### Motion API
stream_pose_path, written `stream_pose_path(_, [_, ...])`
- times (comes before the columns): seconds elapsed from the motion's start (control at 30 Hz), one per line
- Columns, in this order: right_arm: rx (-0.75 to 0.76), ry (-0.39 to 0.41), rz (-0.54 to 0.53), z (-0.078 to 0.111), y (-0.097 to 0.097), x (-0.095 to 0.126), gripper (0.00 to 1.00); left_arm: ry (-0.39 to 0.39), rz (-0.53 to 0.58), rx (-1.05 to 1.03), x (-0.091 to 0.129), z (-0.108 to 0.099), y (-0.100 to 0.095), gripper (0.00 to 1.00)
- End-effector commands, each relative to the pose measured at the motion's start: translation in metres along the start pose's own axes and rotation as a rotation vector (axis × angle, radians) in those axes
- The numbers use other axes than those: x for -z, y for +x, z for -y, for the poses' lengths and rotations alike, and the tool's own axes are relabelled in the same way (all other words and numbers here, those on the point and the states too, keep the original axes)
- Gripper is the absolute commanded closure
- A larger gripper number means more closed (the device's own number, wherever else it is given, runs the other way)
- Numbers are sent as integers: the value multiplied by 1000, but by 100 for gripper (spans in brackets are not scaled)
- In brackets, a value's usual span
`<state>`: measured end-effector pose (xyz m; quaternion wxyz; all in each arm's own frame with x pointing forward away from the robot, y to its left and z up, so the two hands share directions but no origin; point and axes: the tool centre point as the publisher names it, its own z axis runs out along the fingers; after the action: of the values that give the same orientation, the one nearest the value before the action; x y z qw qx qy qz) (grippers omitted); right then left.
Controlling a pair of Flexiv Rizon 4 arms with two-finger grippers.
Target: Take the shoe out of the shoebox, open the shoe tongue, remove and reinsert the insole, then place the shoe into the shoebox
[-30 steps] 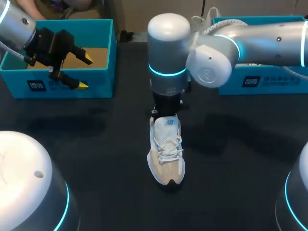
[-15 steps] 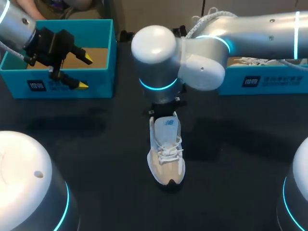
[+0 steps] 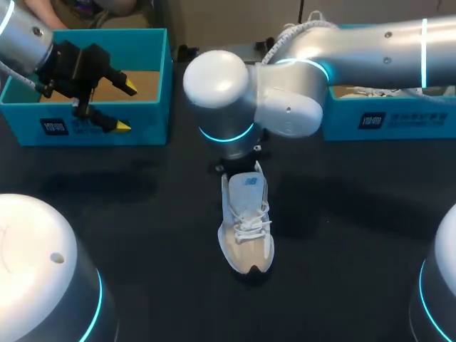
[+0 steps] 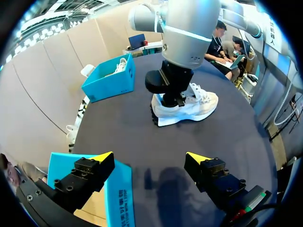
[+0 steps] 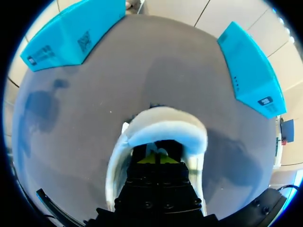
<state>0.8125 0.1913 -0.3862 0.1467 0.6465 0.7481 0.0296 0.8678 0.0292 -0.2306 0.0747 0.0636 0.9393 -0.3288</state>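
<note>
the white shoe (image 3: pixel 246 221) stands near the middle of the dark table (image 3: pixel 142 214), its heel end hidden in the head view under the bulky wrist of the right arm (image 3: pixel 285 107). the right gripper (image 5: pixel 156 160) is sunk into the shoe's opening at the heel, with its fingers clenched shut. the left gripper (image 3: pixel 125 107) hangs spread wide and empty over the left shoebox (image 3: pixel 153 71); the right shoebox (image 3: pixel 370 121) is partly covered by the arm.

shoe (image 3: pixel 246 229): white, beige toe | shoebox (image 3: pixel 146 122): turquoise, brown inside | table (image 3: pixel 142 214): black | left gripper (image 4: pixel 150 157): black, yellow tips
</note>
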Motion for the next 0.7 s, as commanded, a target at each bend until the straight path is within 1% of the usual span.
stream_pose_path(0.03, [1,-36,7,0,-5,10,100,-4,-2,1,1,1,0,0])
stream_pose_path(0.13, [5,-82,-4,-5,-7,2,100,-4,-2,1,1,1,0,0])
stream_pose_path(0.17, [15,-72,1,-6,-7,-2,100,-4,-2,1,1,1,0,0])
stream_pose_path(0.27, [23,-96,-2,-11,-5,-12,100,-4,-2,1,1,1,0,0])
stream_pose_path(0.3, [21,-116,4,-12,-4,-15,100,-4,-2,1,1,1,0,0])
stream_pose_path(0.37, [20,-118,12,-12,-3,-20,100,-4,-2,1,1,1,0,0])
stream_pose_path(0.5, [5,-121,-15,-12,0,-29,100,-4,-2,1,1,1,0,0])
stream_pose_path(0.6, [11,-115,-27,-12,4,-29,100,-4,-2,1,1,1,0,0])
stream_pose_path(0.7, [2,-99,-33,-11,4,-20,100,-4,-2,1,1,1,0,0])
